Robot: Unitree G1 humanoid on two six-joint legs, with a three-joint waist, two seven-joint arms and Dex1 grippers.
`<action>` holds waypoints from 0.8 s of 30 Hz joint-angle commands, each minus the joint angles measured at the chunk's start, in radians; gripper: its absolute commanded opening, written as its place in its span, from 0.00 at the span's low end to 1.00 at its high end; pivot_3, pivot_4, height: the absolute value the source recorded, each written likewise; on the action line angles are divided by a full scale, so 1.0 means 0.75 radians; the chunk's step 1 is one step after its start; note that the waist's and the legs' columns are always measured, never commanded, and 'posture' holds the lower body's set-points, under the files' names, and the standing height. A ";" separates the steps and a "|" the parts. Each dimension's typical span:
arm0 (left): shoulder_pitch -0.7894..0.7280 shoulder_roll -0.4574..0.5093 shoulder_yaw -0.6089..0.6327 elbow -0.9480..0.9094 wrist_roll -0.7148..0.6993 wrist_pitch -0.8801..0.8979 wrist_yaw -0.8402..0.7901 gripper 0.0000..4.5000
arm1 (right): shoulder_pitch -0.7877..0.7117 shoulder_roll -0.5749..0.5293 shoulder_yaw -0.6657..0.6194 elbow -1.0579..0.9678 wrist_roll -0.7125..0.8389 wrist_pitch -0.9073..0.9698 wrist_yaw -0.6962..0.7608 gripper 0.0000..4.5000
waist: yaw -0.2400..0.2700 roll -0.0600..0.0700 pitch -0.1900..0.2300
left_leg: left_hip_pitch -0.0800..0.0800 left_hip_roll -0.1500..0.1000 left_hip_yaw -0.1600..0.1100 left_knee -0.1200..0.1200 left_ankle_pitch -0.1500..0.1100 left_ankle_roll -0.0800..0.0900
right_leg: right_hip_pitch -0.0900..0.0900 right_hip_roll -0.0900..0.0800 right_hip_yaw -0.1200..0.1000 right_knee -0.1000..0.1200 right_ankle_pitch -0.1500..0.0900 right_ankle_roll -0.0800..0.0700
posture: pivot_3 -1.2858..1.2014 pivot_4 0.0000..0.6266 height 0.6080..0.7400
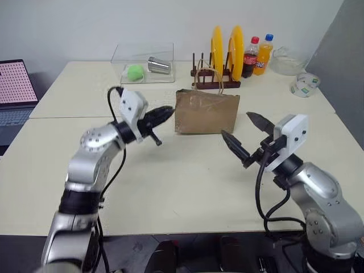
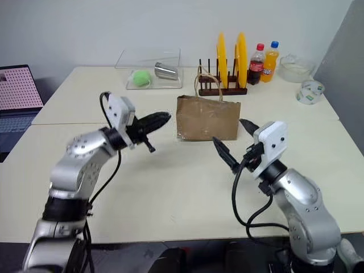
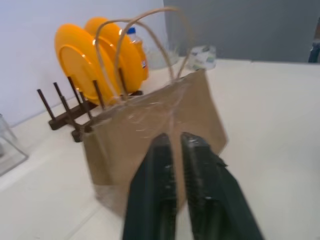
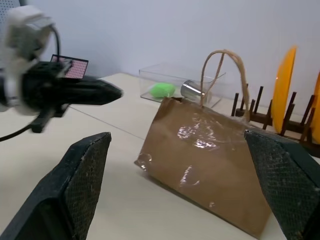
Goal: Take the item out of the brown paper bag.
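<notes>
Nearest the camera, at the lower right of the head view, the right gripper [image 1: 245, 136] hovers over the pale table [image 1: 182, 193] with its two black fingers spread wide apart and nothing between them, tips aimed up toward the centre of the frame. Left of centre, the left gripper [image 1: 166, 112] reaches in level, its fingers pressed together into a single dark point, pinching nothing, the tip just beside the left edge of the brown paper bag [image 1: 206, 112] but whether it touches the paper cannot be told. The bag stands upright in the middle of the frame, creased and slightly shiny on its face, its thin beige cord handles [image 1: 209, 77] looping up above the mouth. The item itself cannot be seen from any angle; the bag's walls hide whatever lies inside. Just behind the bag, a dark wooden plate rack [image 1: 215, 77] carries two yellow plates [image 1: 226, 48] on edge. Right of the rack stand a cola bottle [image 1: 251, 57] and an orange soda bottle [image 1: 264, 54]. At upper centre-left a clear plastic box [image 1: 145, 65] holds a green ball [image 1: 135, 72] and a steel cup [image 1: 160, 65] lying on its side. Far right, a green-and-white tape roll [image 1: 305, 85] rests near the table's edge, and at the far left edge a laptop [image 1: 16, 91] shows a pink patterned screen.
</notes>
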 commanded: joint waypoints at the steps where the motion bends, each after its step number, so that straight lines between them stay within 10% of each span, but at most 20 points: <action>1: -0.220 -0.055 -0.036 0.347 0.122 -0.192 -0.023 0.00 | 0.038 -0.006 0.017 -0.110 0.002 -0.016 -0.066 1.00 | 0.007 0.000 0.000 | -0.001 0.000 -0.001 0.000 0.000 0.000 | 0.000 0.000 -0.001 0.000 0.000 0.000 | 0.52 0.24 1.00; 10: -0.827 -0.245 -0.111 1.316 0.440 -0.523 0.213 0.00 | 0.154 -0.037 -0.013 -0.232 0.058 -0.010 -0.142 1.00 | 0.007 -0.002 0.000 | -0.008 -0.001 -0.004 0.001 0.000 0.000 | -0.002 0.000 -0.005 -0.002 0.000 0.001 | 0.52 0.24 1.00; 24: -0.975 -0.314 -0.158 1.542 0.705 -0.445 0.302 0.00 | 0.242 -0.173 0.030 -0.235 0.164 -0.116 -0.284 1.00 | -0.022 -0.003 0.000 | -0.011 -0.001 -0.004 0.002 0.000 0.000 | -0.007 0.000 -0.004 0.001 0.000 0.001 | 0.52 0.24 1.00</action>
